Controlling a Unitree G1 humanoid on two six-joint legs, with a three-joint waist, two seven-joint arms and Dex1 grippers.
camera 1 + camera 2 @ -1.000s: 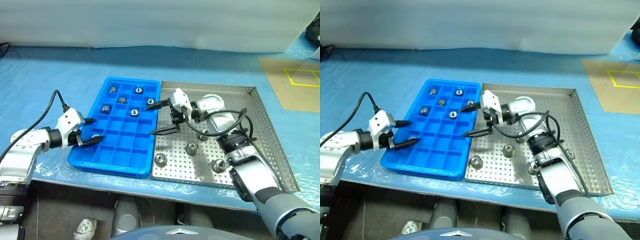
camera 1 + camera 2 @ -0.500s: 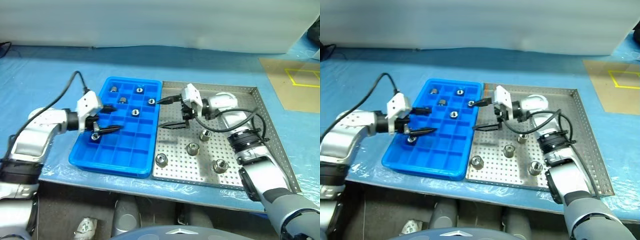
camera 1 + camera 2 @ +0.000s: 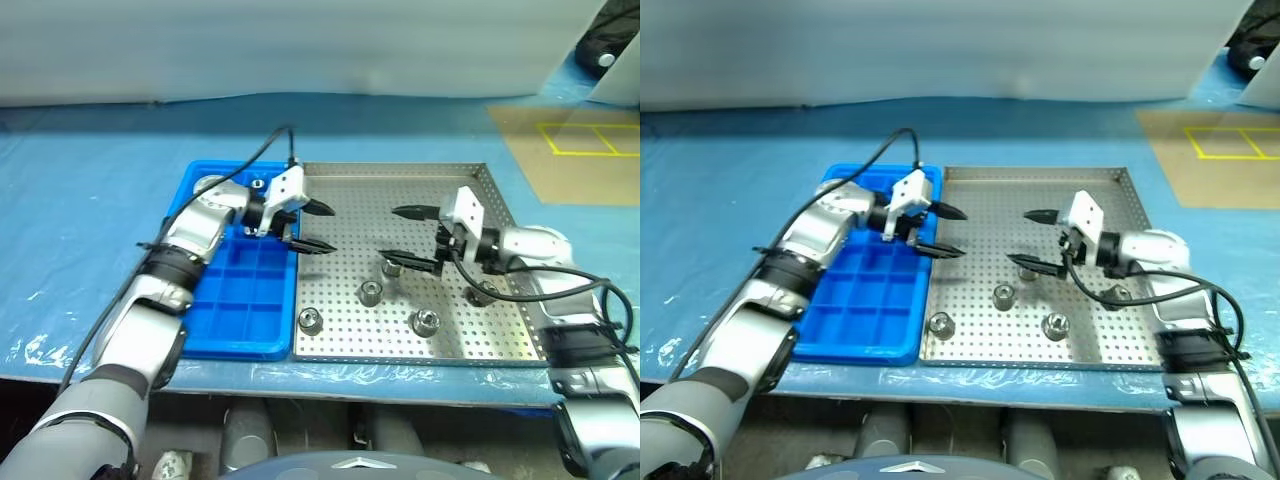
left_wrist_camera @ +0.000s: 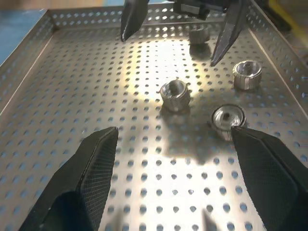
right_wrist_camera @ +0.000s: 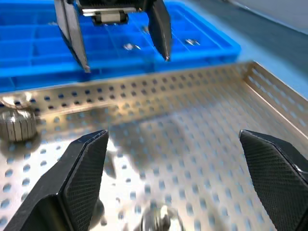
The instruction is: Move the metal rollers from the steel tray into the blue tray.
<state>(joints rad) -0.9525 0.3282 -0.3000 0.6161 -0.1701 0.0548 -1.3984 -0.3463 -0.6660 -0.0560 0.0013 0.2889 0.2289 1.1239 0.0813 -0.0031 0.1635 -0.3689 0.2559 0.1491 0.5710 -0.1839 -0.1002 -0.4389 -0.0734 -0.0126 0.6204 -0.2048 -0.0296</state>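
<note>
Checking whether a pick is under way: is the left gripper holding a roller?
No: the left gripper is open and empty, its fingers apart above the steel tray, with the rollers lying loose ahead.

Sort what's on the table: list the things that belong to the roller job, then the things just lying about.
Job:
- rollers
- steel tray
- blue tray
- left gripper, open
- right gripper, open

Lying about:
- blue table cover
- brown board with yellow lines
</note>
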